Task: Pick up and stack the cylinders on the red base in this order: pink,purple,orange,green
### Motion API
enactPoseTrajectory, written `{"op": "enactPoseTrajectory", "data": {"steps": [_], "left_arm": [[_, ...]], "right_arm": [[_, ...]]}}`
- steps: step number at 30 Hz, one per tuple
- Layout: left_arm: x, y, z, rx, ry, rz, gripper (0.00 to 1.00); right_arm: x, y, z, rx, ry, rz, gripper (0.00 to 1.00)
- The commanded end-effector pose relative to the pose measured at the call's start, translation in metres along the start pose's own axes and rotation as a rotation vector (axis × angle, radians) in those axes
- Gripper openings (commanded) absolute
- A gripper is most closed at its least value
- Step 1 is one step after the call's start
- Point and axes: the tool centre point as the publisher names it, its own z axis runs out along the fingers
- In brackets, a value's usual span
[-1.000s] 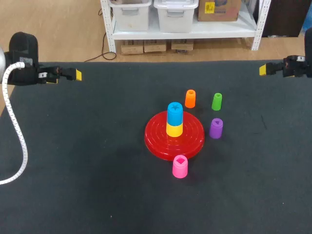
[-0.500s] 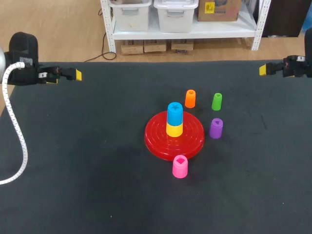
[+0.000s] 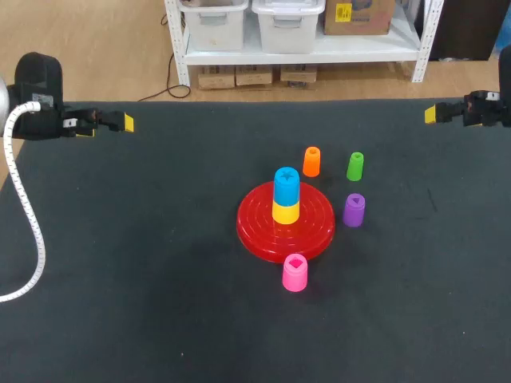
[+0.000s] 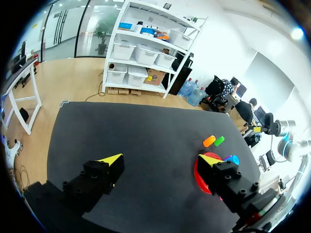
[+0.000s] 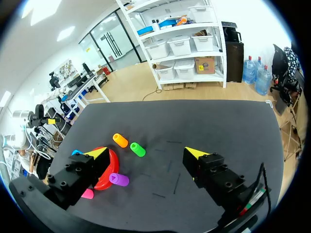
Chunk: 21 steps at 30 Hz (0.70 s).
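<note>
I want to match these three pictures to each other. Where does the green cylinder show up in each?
Head view: the green cylinder stands just right of the orange cylinder, beyond the red base.
Left wrist view: far ahead of the left end effector, beside the orange cylinder: green cylinder.
Right wrist view: just ahead of the right end effector, next to the orange cylinder: green cylinder.
Shared landmark: the orange cylinder.
</note>
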Motion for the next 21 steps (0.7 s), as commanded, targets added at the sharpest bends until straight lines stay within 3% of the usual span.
{"op": "enactPoseTrajectory", "data": {"steps": [1,15,16,19,21], "left_arm": [[-0.001,-0.001,0.0,-0.007,0.004,-0.001,1.0],[-0.001,-0.001,0.0,-0.007,0.004,-0.001,1.0],[-0.003,-0.002,0.002,-0.02,0.042,0.02,1.0],[-0.009,-0.009,0.008,-0.026,0.076,0.245,1.0],[-0.008,-0.026,0.011,0.029,0.032,0.406,1.0]], "right_arm": [[0.0,0.0,0.0,0.0,0.001,0.0,1.0],[0.0,0.0,0.0,0.0,0.001,0.0,1.0],[0.0,0.0,0.0,0.0,0.001,0.0,1.0],[0.0,0.0,0.0,0.0,0.001,0.0,1.0],[0.0,0.0,0.0,0.0,0.001,0.0,1.0]]}}
